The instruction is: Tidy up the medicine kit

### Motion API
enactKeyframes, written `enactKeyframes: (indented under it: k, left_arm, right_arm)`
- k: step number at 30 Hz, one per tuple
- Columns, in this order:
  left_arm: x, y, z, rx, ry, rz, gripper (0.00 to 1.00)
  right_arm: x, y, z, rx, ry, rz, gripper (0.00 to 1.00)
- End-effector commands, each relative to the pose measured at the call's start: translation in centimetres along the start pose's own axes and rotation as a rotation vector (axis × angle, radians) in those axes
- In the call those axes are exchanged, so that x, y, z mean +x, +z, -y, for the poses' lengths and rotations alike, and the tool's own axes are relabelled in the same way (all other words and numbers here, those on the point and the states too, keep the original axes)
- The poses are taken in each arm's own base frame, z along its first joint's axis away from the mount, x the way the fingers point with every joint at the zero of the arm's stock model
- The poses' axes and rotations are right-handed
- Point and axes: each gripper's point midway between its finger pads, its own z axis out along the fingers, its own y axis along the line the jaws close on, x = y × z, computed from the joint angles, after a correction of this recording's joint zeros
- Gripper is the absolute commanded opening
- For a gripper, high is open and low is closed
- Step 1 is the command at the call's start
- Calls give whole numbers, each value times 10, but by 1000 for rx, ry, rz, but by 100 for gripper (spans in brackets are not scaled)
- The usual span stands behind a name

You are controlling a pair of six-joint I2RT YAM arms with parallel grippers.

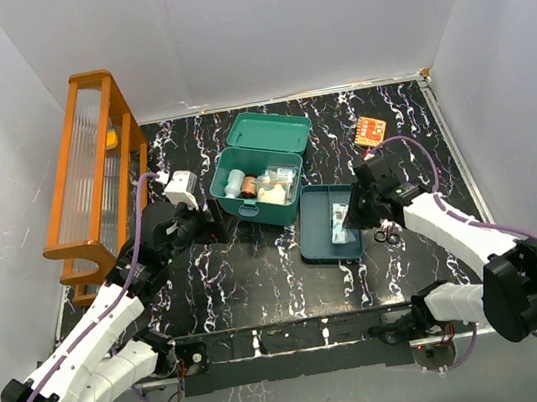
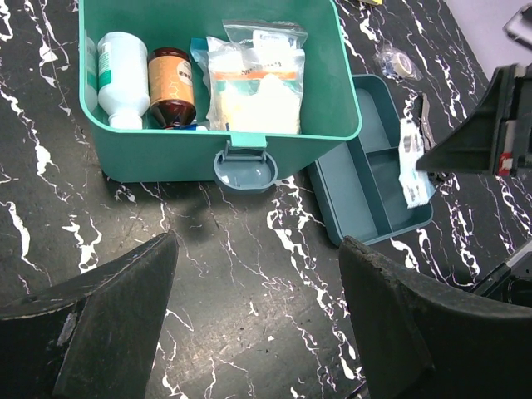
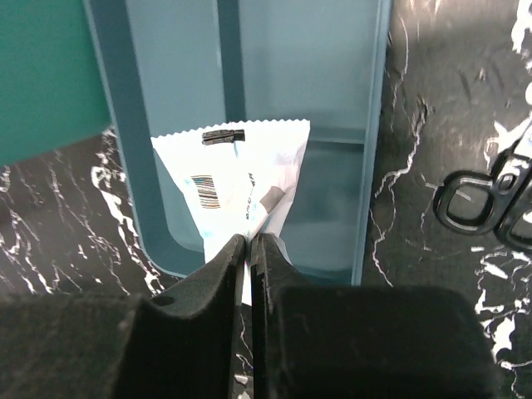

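Teal medicine kit (image 1: 250, 211) lies open; right pincer (image 3: 249, 241) pinches white sachet (image 3: 241, 166), left pincer (image 2: 258, 243) gapes empty.

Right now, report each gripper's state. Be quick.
Left gripper: open, holding nothing, facing the teal box.
Right gripper: shut on the white packet, over the tray.
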Motion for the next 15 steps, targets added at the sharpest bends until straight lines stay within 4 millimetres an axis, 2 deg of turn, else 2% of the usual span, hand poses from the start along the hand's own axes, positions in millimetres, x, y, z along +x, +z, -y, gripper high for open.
enactKeyframes:
  k: [1, 8, 15]
  left_arm:
    - [-2, 2, 5, 27, -3, 15, 77]
    - [-4, 0, 5, 25, -4, 21, 77]
    - [-2, 1, 4, 25, -6, 18, 77]
  right_arm:
    - [14, 6, 13, 78, 54, -8, 7]
    - [22, 17, 26, 134, 31, -33, 7]
    - [21, 30, 19, 92, 10, -30, 9]
